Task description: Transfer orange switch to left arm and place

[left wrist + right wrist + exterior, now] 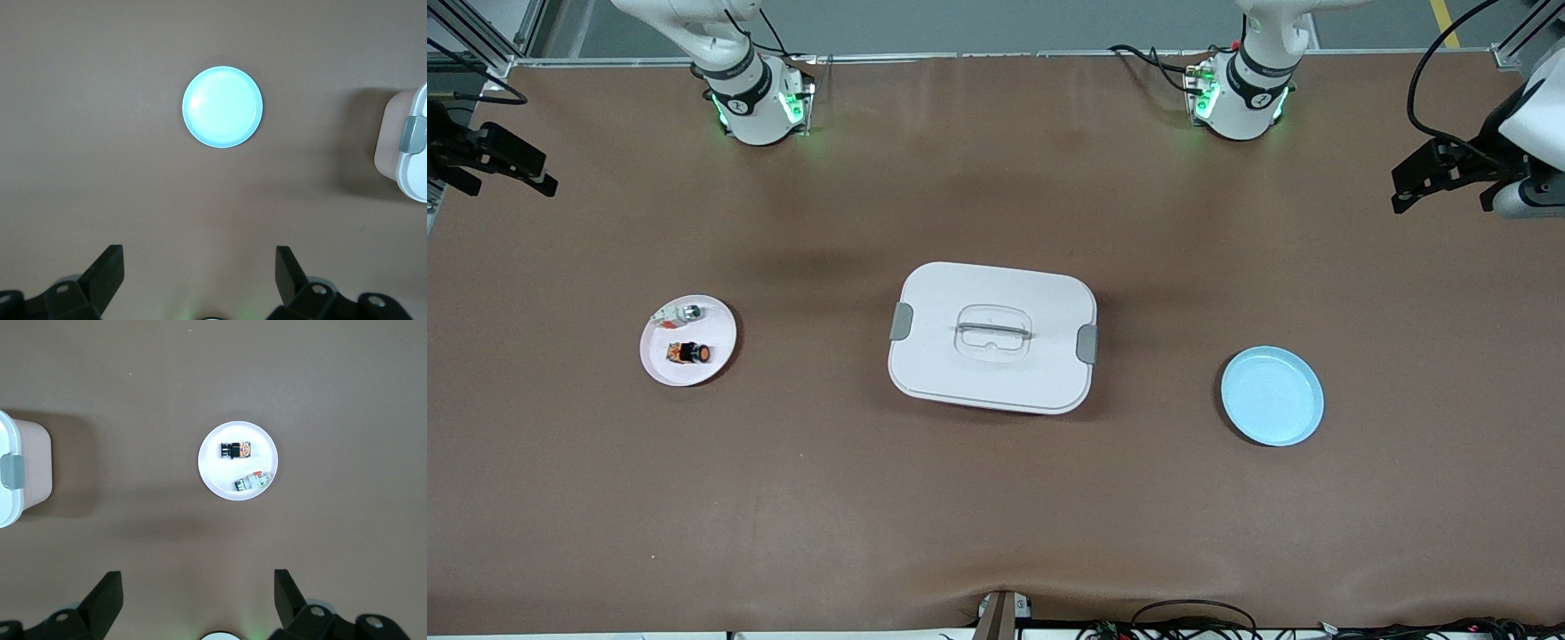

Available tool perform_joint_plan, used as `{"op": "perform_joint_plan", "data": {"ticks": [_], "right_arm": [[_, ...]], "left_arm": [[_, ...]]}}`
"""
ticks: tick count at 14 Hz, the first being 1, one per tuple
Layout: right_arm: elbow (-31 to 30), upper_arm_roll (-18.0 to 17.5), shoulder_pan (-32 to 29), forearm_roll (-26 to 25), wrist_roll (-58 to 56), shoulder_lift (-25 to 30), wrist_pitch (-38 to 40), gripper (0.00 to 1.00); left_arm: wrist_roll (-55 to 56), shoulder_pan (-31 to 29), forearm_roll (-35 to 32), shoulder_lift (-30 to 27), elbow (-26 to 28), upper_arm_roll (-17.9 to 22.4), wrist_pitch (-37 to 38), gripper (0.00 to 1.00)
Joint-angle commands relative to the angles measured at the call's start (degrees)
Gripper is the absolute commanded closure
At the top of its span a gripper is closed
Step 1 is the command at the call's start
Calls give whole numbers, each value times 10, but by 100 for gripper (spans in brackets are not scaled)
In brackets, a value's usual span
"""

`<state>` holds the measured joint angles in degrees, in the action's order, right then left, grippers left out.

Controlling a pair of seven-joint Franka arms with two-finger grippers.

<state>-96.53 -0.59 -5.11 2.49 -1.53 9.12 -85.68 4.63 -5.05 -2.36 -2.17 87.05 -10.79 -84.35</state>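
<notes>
Brown matting covers the table (996, 516), and we read the layout as a deliberate obstacle course: the box (992, 336) sits in the middle, with the pink plate (716, 363) at its nine o'clock in the front view, toward the right arm's end, and the empty blue plate (1272, 396) at about its four o'clock, toward the left arm's end. The orange switch (688, 353) lies on its side on the pink plate, at roughly six o'clock from a small silver-white part (685, 313) sharing that plate. Since neither arm looks placed to serve both plates, we judge the box forces a handover above or around it. The right gripper (193, 597) hangs high over bare table near the pink plate, its fingers spread fully wide and holding nothing; we take that as readiness to descend on the switch. The left gripper (200, 273) hangs likewise over table near the blue plate, fingers fully apart and empty, waiting. Nothing has yet been picked up.
</notes>
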Motion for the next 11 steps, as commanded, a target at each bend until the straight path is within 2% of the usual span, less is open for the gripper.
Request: {"op": "perform_joint_plan", "data": {"ticks": [1, 11], "right_arm": [[13, -4, -10, 8, -8, -6, 4, 0], [20, -4, -13, 9, -7, -23, 3, 0]], "left_arm": [[-4, -1, -6, -5, -6, -3, 9, 0], [-5, -3, -10, -2, -14, -1, 9, 0]]}}
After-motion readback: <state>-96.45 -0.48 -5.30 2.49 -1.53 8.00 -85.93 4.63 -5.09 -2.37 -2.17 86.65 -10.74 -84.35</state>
